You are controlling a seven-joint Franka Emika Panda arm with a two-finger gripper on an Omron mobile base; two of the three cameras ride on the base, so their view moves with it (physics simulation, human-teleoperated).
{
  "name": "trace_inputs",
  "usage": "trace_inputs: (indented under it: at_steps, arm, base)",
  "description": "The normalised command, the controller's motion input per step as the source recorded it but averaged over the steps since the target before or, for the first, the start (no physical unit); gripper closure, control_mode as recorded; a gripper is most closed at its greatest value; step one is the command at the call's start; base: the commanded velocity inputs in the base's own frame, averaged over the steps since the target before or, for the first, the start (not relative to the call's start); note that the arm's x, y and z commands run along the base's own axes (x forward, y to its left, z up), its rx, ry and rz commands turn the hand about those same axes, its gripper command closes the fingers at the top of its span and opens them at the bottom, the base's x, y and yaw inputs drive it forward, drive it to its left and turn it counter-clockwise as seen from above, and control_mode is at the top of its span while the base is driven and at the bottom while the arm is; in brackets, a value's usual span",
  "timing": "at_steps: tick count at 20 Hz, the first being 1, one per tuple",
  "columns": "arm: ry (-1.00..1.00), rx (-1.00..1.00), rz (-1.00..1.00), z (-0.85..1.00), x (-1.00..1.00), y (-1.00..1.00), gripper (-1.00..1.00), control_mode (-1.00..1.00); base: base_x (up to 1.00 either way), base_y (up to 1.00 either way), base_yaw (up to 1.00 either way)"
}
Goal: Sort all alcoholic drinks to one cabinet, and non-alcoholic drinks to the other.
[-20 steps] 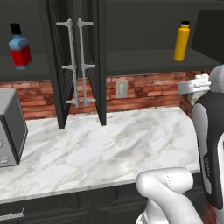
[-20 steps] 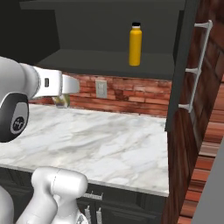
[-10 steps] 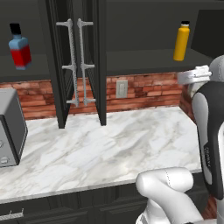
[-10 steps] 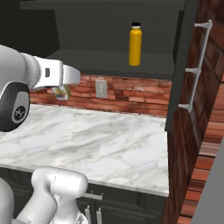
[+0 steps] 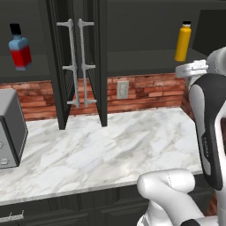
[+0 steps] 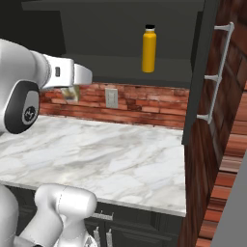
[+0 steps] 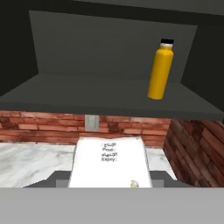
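The end effector [image 7: 109, 181] held the small cream carton [image 7: 110, 162] just below the open shelf [image 7: 87, 94], where the yellow bottle [image 7: 160, 70] stood upright, up and to the right

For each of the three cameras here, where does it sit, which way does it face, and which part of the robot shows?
Left base view: behind the arm, to its left, facing the marble counter, the open dark cabinets and the flat-sided blue-and-red bottle; white arm at lower right.
Right base view: behind the arm, to its right, facing the same counter and brick wall; white arm at left.
Hand view: on the hand, looking along the gripper at the cabinet shelf; the pale cream container sits in the gripper.
Shared by all three: the yellow-orange cylindrical bottle with a black cap.
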Motion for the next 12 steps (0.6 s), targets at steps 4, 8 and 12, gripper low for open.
trace_inputs:
  at_steps: [4, 8, 12]
  arm:
    - [0.00, 0.01, 0.00, 0.10, 0.24, 0.00, 1.00, -1.00]
    - [-0.01, 0.00, 0.00, 0.08, 0.24, 0.00, 1.00, -1.00]
    - [-0.03, 0.00, 0.00, 0.03, 0.22, 0.00, 1.00, -1.00]
  base:
    - [0.00, 0.00, 0.00]
    - [0.00, 0.00, 0.00]
    - [0.00, 0.00, 0.00]
